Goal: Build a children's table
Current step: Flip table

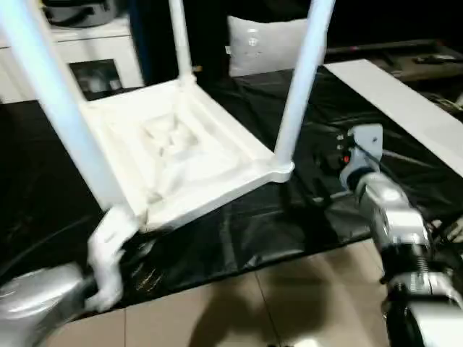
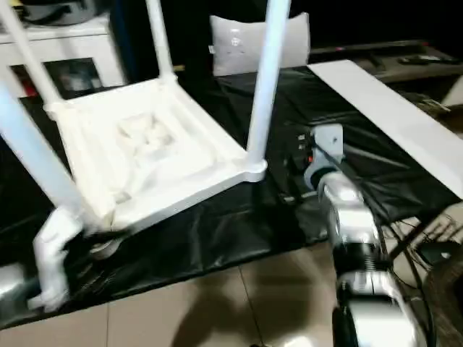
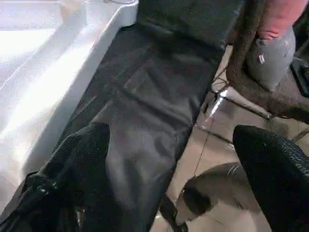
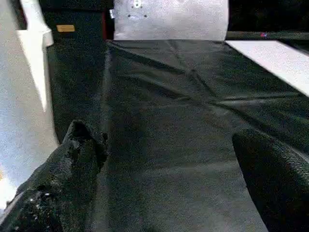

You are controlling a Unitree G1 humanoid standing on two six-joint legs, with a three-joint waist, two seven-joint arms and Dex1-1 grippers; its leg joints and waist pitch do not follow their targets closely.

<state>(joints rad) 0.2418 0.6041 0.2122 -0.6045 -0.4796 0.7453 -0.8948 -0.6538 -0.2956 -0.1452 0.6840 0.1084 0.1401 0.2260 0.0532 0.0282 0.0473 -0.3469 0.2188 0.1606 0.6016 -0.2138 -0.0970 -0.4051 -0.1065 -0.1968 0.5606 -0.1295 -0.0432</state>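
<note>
A: Table top lies upside down on the black sheet, ribbed underside up. Legs stand in the corner sockets; the near-left leg and the near-right leg are plain in the head views, two more rise at the far side. How would it handle?

B: Judged light for its bulk: hollow white plastic, stiff, smooth and likely slippery on the tapered tubes. A hold low on a leg, near its socket, or on the thick rim of the top looks safest; high on a leg it would lever and tip.

A: Left gripper?

B: Jaws spread wide, nothing between the fingers but black sheet. The top's rim runs just beside the one finger, outside the gap; contact cannot be told. In the head view the left hand sits low by the near-left corner, under that leg's foot end.

A: Right gripper?

B: Also wide open and empty. Between its fingers only sheet, with the grey cushion far ahead. The table's white edge lies off to one side of the jaws, apart from them. Head view puts the right forearm near the near-right leg's corner, not touching.

A: So the table sits between the two grippers, held by neither.
</note>
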